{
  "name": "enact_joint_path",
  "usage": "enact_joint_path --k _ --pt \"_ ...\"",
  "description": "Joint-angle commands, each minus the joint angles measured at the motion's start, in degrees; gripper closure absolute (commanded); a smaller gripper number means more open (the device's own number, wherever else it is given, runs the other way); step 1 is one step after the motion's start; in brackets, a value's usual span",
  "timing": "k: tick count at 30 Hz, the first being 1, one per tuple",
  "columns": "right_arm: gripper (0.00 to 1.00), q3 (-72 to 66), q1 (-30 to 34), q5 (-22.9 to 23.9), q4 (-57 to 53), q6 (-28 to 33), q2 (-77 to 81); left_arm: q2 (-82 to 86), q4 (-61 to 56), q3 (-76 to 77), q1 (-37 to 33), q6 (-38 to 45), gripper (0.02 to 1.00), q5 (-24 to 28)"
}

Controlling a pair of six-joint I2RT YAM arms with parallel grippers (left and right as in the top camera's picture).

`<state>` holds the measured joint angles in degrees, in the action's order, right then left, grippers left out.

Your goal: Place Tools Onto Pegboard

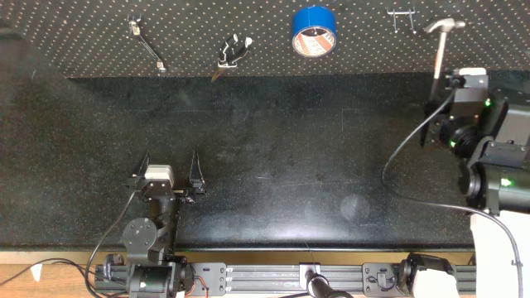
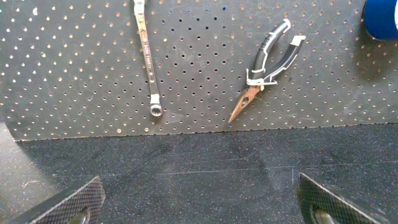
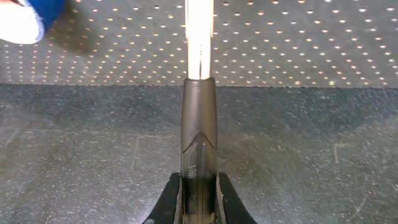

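Top view, table (image 1: pixel 290 165): a dark mat is laid before both arms, and the pegboard (image 1: pixel 74 41) is stood along its far edge.
Pegboard: tools are hung so that their long ends fall downward. Three are judged already placed.
Right hand (image 3: pixel 199 202): closed firmly on the lower end of the hammer (image 3: pixel 199 124) grip, at the table's right, close to the board. The low hold is judged to leave the head free for hooking.
Left hand (image 1: pixel 171 154): spread wide with nothing held, well above the table's near left, well apart from the board.
Hammer (image 1: pixel 440 50): held upright against the board, head just beside the vacant hooks (image 1: pixel 403 18). It is not yet seated.
Tape roll (image 1: pixel 314 31): hung mid-board.
Wrench (image 1: pixel 147 43): hung by its upper end, slightly tilted.
Pliers (image 1: pixel 232 54): hung by the handles, nose down.
View differences: finger contact on the grip is supplied by the right wrist view, and the head and hooks by the top view. The pliers' nose near the board's foot is best given by the left wrist view.
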<state>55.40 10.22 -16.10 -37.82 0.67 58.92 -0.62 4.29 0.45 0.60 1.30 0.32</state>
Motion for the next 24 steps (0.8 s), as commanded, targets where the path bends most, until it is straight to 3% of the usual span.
enact_joint_path --k 1,8,24 --pt "0.928 0.35 -3.96 -0.48 3.91 -1.03 2.45 0.44 0.44 -0.13 0.17 0.50 0.023 0.39" --pt "0.928 0.35 -6.67 -0.46 12.59 3.04 9.79 0.44 0.44 -0.13 0.17 0.50 0.023 0.39" --pt "0.921 0.35 -6.67 0.61 20.20 3.06 20.39 0.44 0.44 -0.13 0.17 0.50 0.023 0.39"
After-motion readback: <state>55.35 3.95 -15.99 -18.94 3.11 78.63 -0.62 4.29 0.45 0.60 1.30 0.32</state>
